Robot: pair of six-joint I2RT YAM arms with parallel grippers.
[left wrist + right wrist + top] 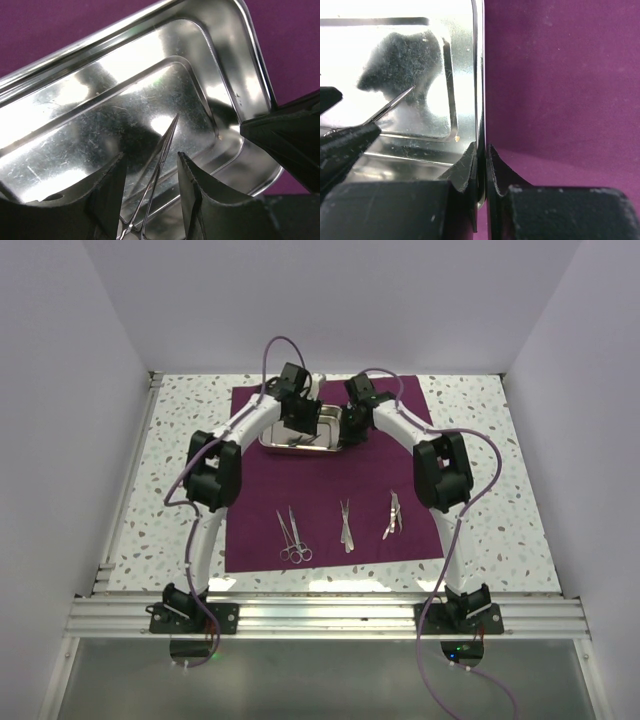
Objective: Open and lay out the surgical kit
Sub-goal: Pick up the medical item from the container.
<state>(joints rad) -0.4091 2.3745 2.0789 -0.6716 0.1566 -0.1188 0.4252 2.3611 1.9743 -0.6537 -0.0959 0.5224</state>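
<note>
Top external shows you most of the job done. The purple cloth (250, 530) lies opened flat on the worktop (180, 410), and the tray (268, 440) sits on it. On the cloth, on the arm-base side of the tray, you have a row laid out. There are two ring-handled instruments (291, 536) side by side, one more (346, 525) beside them, and tweezers (391, 515) at the end. All are well apart from the tray.

What's left, by my read: one thin pointed instrument (167, 137) lies inside the tray and needs to come out to the row.

The left pincer (151, 156) hangs over the tray with its fingers spread. They sit either side of that instrument, and no contact shows. The right pincer (482, 147) is pressed together on the tray's rim, pinching it at one short side. It looks like it is steadying the tray.

Hard to make out:
- The instrument's handle end is cut off at the bottom of the left wrist view, so you can't tell whether it is scissors or forceps.
- In top external both pincers cover much of the tray, so a second item in there can't be ruled out.
- Glare washes out the tray floor in the right wrist view.
- From above, the laid-out pieces are too small to type exactly.
</note>
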